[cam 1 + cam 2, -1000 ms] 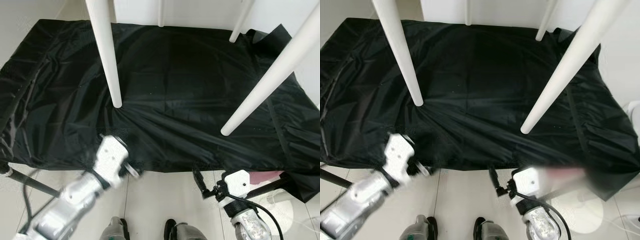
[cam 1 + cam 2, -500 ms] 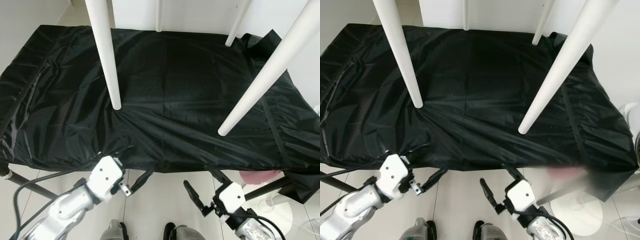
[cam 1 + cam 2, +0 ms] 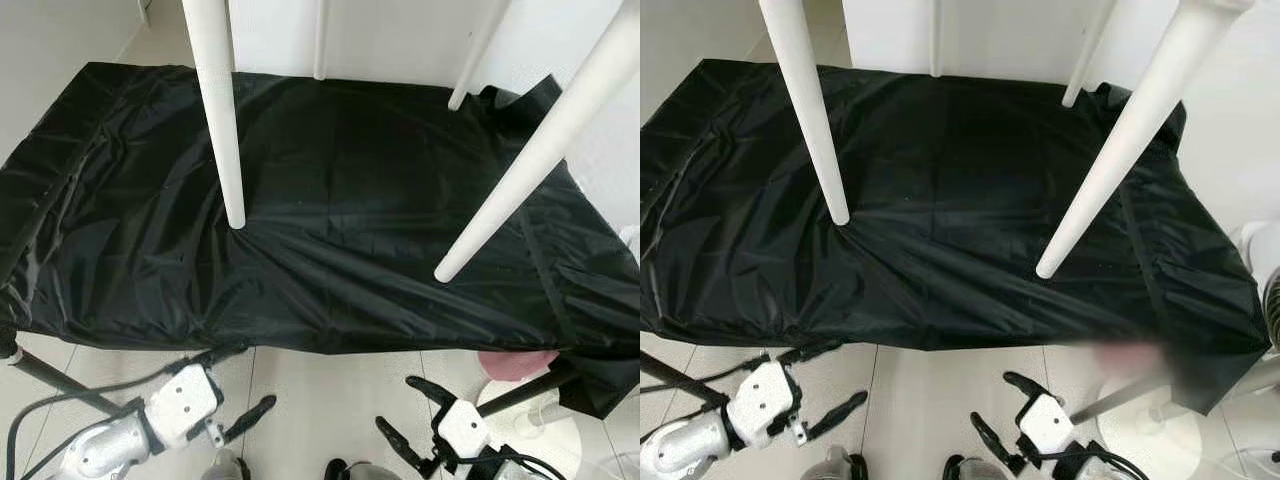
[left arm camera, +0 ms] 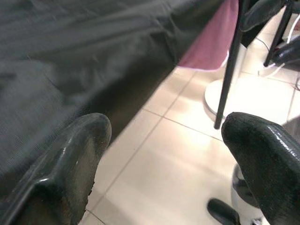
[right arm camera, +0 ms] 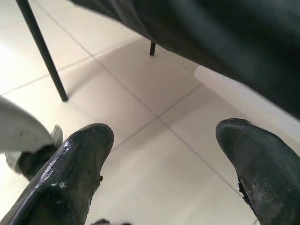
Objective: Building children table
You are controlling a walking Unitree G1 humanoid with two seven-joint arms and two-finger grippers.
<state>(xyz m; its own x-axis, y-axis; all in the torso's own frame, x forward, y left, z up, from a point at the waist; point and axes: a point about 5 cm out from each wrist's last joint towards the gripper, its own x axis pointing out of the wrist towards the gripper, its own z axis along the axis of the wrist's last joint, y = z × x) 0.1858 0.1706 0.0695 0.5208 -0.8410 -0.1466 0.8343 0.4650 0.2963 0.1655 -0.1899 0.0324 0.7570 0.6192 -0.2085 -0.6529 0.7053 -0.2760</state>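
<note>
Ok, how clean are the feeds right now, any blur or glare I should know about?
Left and right eye views: sharp on the black cloth and the white legs, with soft sheen on the folds and a smeared pink patch at the cloth's right edge. Left wrist view: fingers in focus, floor tiles bright. Right wrist view: fingers fairly sharp, the cloth overhead blurred.

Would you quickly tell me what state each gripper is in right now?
Left gripper: open, holding nothing, low beside the black cloth's front edge.
Right gripper: open, holding nothing, over the floor tiles.
</note>
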